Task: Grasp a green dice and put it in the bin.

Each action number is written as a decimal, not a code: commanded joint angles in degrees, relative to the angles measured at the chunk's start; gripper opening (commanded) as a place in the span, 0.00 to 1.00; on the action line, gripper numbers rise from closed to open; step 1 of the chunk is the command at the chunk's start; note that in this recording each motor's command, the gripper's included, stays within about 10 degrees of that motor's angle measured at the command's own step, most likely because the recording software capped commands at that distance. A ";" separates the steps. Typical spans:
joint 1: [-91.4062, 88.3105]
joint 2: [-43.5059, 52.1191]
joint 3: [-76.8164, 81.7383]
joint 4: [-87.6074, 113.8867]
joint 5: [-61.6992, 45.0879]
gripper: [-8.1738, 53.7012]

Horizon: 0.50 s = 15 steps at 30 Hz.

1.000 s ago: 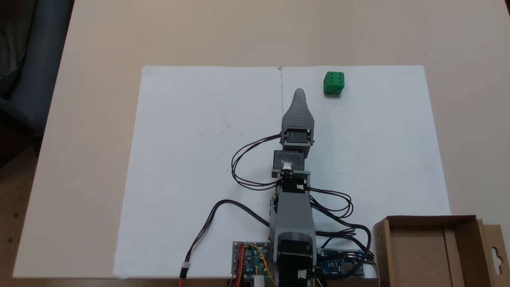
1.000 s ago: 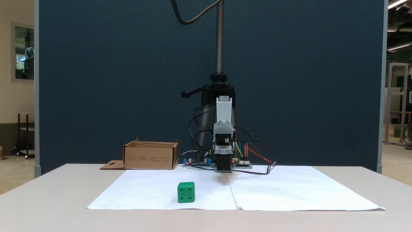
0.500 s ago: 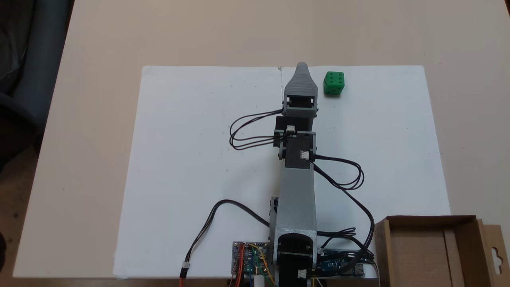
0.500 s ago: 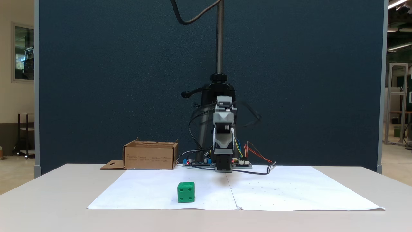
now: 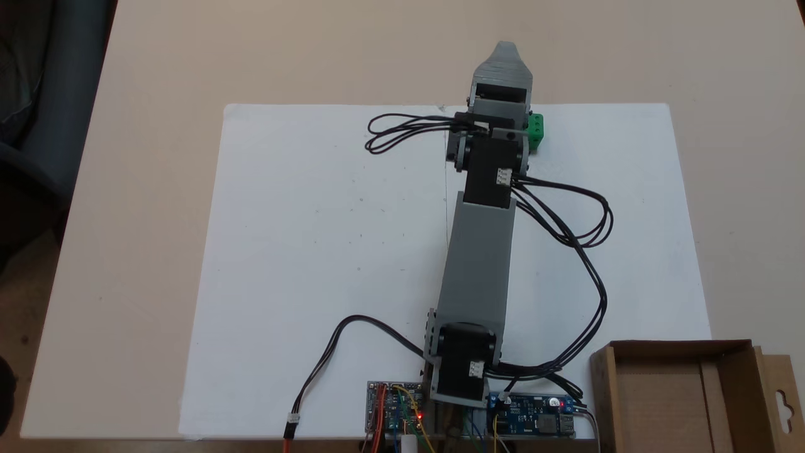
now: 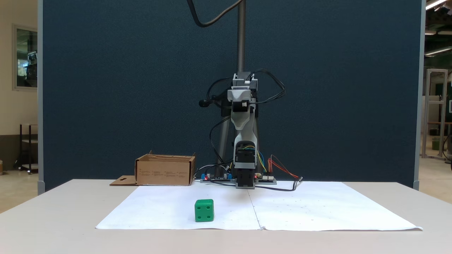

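Observation:
The green dice point(image 5: 536, 128) sits near the far right of the white paper, its left part hidden by my wrist in the fixed view from above. From the front it point(image 6: 204, 210) stands alone on the paper, left of the arm. My gripper point(image 5: 505, 51) is stretched out past the paper's far edge, beyond the dice and a little left of it. The front view puts the gripper point(image 6: 241, 100) high above the table, pointing at the camera. Its jaws lie one behind the other, so their state is unclear. The bin point(image 5: 602, 384), a brown cardboard box, stands by the arm's base point(image 6: 165, 171).
White paper point(image 5: 314, 239) covers the middle of the beige table. Circuit boards point(image 5: 395, 412) and looping black cables point(image 5: 585, 251) lie around the arm's base. A dark blue partition point(image 6: 123, 88) and a camera pole point(image 6: 241, 38) stand behind it.
The arm has stretched forward and risen. The gripper tip went from near the paper's far edge to beyond it, swinging slightly right. The dice and bin have not moved.

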 commanded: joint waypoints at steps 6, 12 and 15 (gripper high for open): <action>0.88 -6.94 -13.80 23.62 -4.92 0.91; 0.62 -14.15 -25.84 40.06 -5.19 0.95; 0.44 -14.33 -26.10 46.04 -5.27 0.99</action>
